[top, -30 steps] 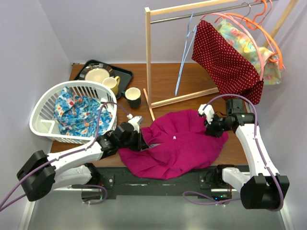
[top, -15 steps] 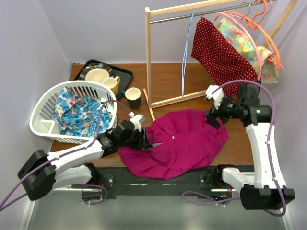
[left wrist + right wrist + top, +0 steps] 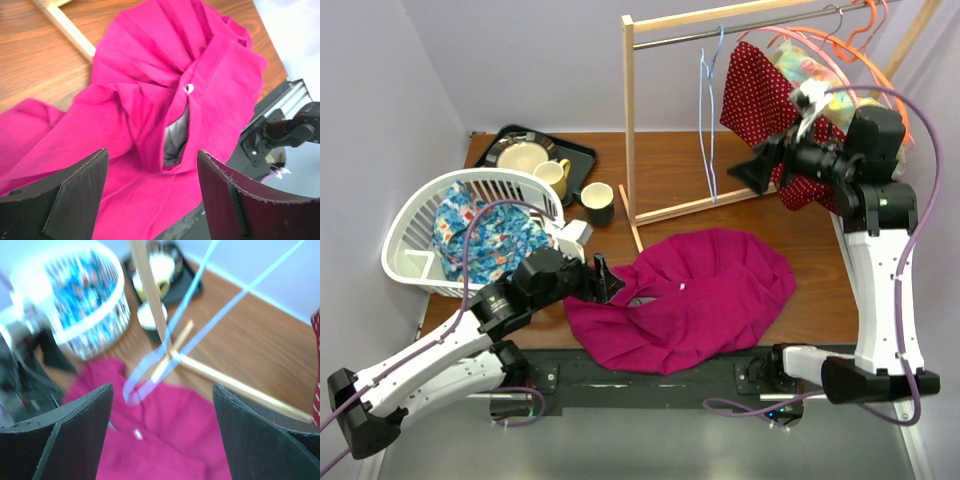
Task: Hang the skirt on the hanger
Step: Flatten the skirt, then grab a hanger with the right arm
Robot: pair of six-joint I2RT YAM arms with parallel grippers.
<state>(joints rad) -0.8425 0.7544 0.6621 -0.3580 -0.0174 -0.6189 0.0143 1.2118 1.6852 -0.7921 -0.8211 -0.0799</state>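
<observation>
The magenta skirt [image 3: 685, 300] lies crumpled on the wooden table, with a grey lining showing at its waist opening [image 3: 175, 142]. A thin blue hanger [image 3: 708, 120] hangs from the rack's rail. My left gripper [image 3: 603, 280] hovers at the skirt's left edge, open and holding nothing; in the left wrist view its fingertips [image 3: 152, 152] frame the skirt [image 3: 150, 100]. My right gripper [image 3: 750, 172] is raised just right of the hanger, open and empty. In the right wrist view the gripper [image 3: 163, 387] looks past the blue hanger [image 3: 170, 347] down onto the skirt [image 3: 170, 440].
A wooden clothes rack [image 3: 629, 120] stands at the back with a red dotted garment [image 3: 770, 110] and orange hangers [image 3: 850, 50]. A white basket [image 3: 415, 235] of blue floral cloth sits at the left. Behind it are a black tray [image 3: 575, 155], a yellow mug [image 3: 555, 175] and a dark mug [image 3: 597, 203].
Both grippers have opened and let go of the skirt, which now lies loose. The right arm has risen up toward the blue hanger. The left gripper has drawn back slightly to the left.
</observation>
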